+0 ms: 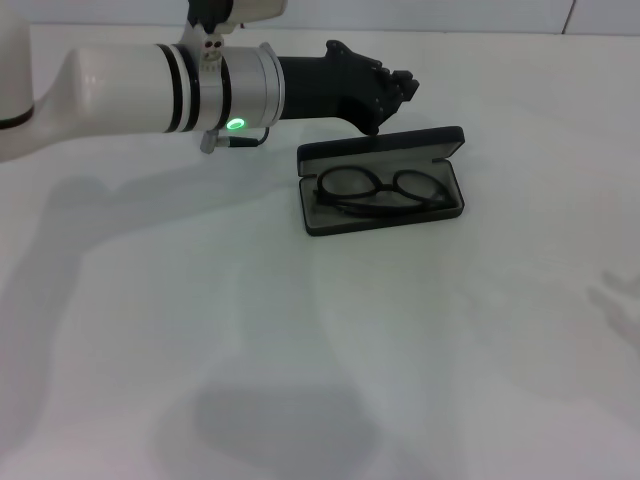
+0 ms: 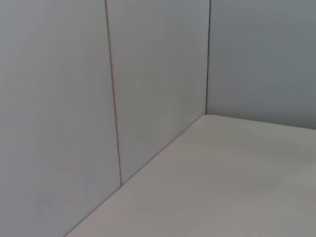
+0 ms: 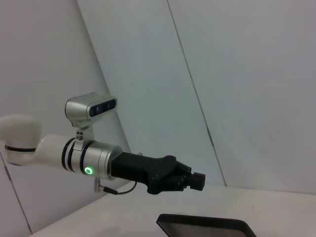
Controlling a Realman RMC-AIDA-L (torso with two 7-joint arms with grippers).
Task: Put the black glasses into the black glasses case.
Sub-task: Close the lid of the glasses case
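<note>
Nearest my head camera I see only bare white worktop (image 1: 300,380), marked with soft grey shadows. Further out, at about 1 o'clock from the middle of that view, the black glasses case (image 1: 381,181) lies open on the worktop, its lid raised along the far edge and its grey-lined tray facing up. The black glasses (image 1: 381,190) lie inside that tray, lenses side by side along the case's length, the frame within the case walls.

Just beyond the case, at roughly 12 o'clock, my left arm reaches in from the 9 o'clock side: white sleeve, silver collar with a lit green ring, then the black left pincer (image 1: 398,90). It hangs above the worktop just behind the raised lid, apart from it as far as I can judge. Its fingers look drawn close together with nothing between them; the right wrist camera shows the same left pincer (image 3: 196,181) from the side, fingertips together and empty, above the lid edge of the case (image 3: 205,226).

The left wrist camera gives me only the worktop's far corner and the panelled wall (image 2: 148,74) behind it.

My right pincer appears in none of the views.
</note>
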